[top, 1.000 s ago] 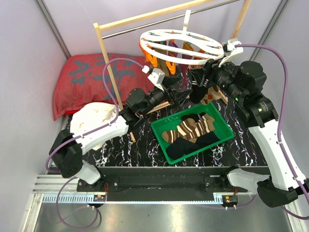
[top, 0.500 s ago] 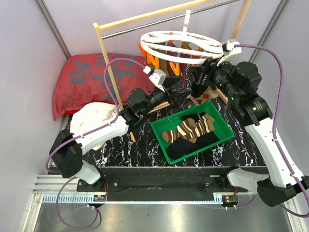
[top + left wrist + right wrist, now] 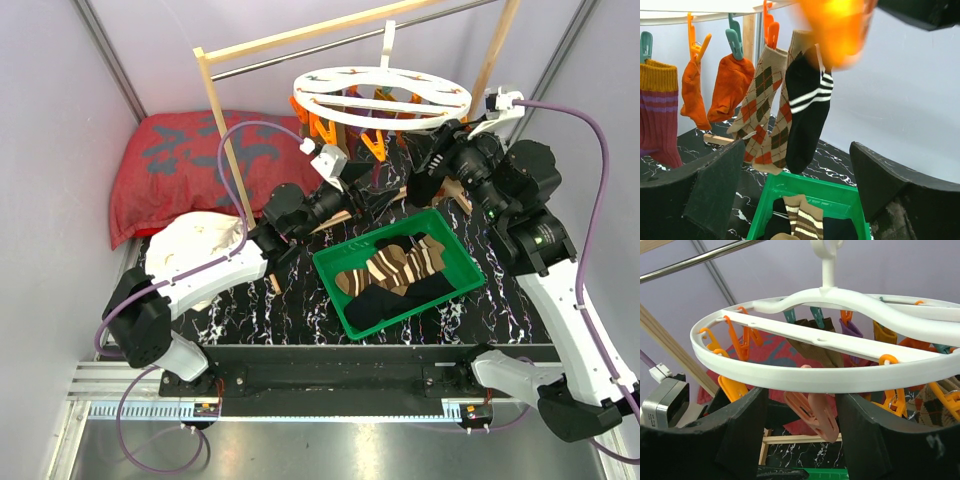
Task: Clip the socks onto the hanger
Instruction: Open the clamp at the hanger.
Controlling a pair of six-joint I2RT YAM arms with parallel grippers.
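Note:
The white ring hanger (image 3: 380, 88) hangs level from the rod, with orange and teal clips under it. Orange socks (image 3: 730, 87), a purple striped sock (image 3: 657, 115), brown argyle socks (image 3: 760, 112) and a black striped sock (image 3: 807, 115) hang clipped. Brown-and-cream striped and dark socks (image 3: 395, 268) lie in the green tray (image 3: 331, 297). My left gripper (image 3: 385, 200) is open and empty below the hanger, above the tray's far edge (image 3: 797, 150). My right gripper (image 3: 425, 185) is open just under the ring (image 3: 815, 371), with a pinkish-orange clip (image 3: 812, 412) hanging between its fingers (image 3: 735, 440), not squeezed.
A pale wooden frame (image 3: 213, 110) with a metal rod (image 3: 300, 55) carries the hanger. A red patterned pillow (image 3: 175, 165) lies at the back left, and a white cloth (image 3: 200, 240) beside the left arm. Grey walls close in both sides.
The right gripper has moved right and slightly to the front. The hanger, tilted and pulled down toward it before, has risen and now hangs level. The left arm has barely moved.

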